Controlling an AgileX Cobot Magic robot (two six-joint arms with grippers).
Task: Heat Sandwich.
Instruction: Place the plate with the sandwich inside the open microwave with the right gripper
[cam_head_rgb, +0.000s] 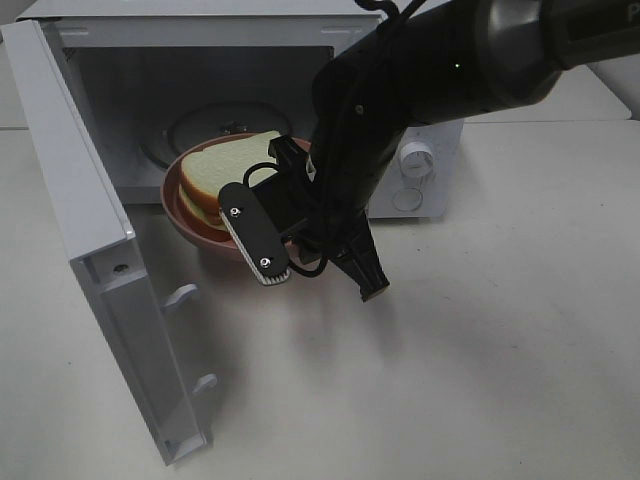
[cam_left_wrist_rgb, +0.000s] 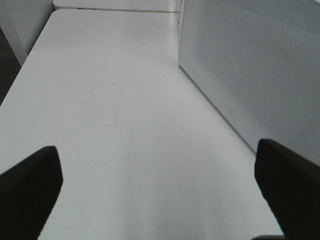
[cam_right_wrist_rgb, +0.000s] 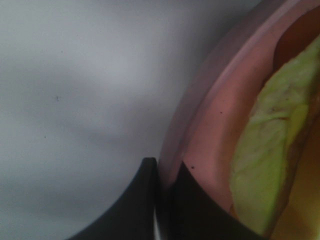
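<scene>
Right fingers (cam_right_wrist_rgb: 142, 205) pinch the pink plate (cam_right_wrist_rgb: 200, 115) at its rim; left fingers (cam_left_wrist_rgb: 30, 190) stand wide, empty. We judge the sandwich (cam_head_rgb: 225, 172) soft, light, crushable: carry it by the plate.

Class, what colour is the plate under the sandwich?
The plate is pink, clearest in the right wrist view.

A white table (cam_head_rgb: 480, 380) is carrying just one thing directly — a white microwave (cam_head_rgb: 412, 195), sitting toward its far edge, door (cam_head_rgb: 70, 170) standing open.
</scene>
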